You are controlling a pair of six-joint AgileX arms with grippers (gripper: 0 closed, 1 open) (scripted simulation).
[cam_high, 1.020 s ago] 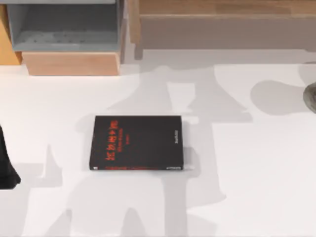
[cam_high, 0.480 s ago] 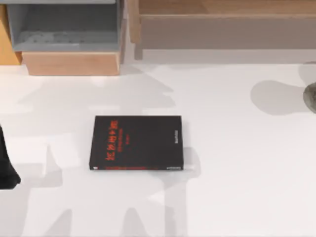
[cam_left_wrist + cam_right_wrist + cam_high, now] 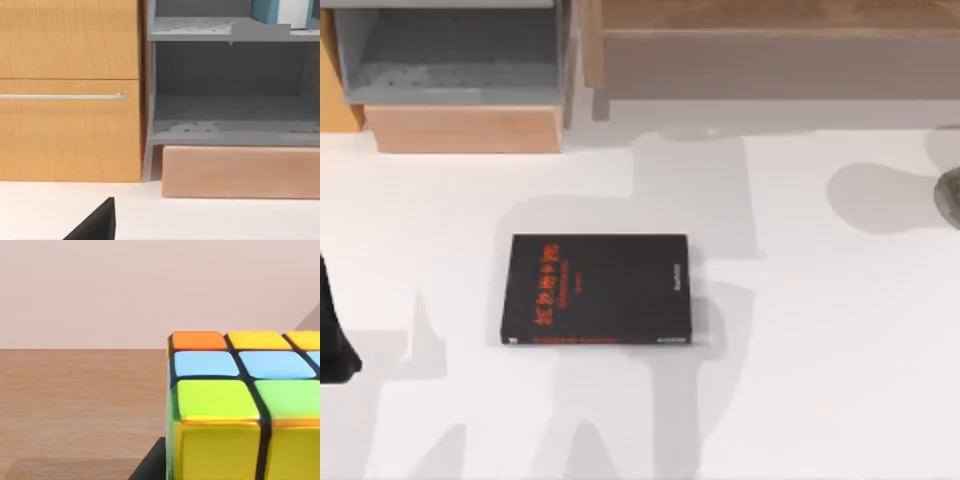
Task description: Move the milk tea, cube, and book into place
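The cube (image 3: 235, 405) sits close before the right wrist camera over a brown wooden surface (image 3: 75, 405), which suggests the right arm has it and is carrying it to its place, though whether the jaws are clamped on it I cannot tell. The teal-and-white milk tea box stands on the grey shelf (image 3: 220, 30) of the cabinet, seemingly already placed. The left arm (image 3: 332, 330) waits at the counter's (image 3: 820, 350) left edge, its jaws' state unclear, and a black book (image 3: 595, 290) lies mid-counter.

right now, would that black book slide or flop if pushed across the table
The black book lies flat and closed on the smooth white table, so it would probably slide rather than tip. Its straight edges suggest a stiff cover, so it is unlikely to flop.
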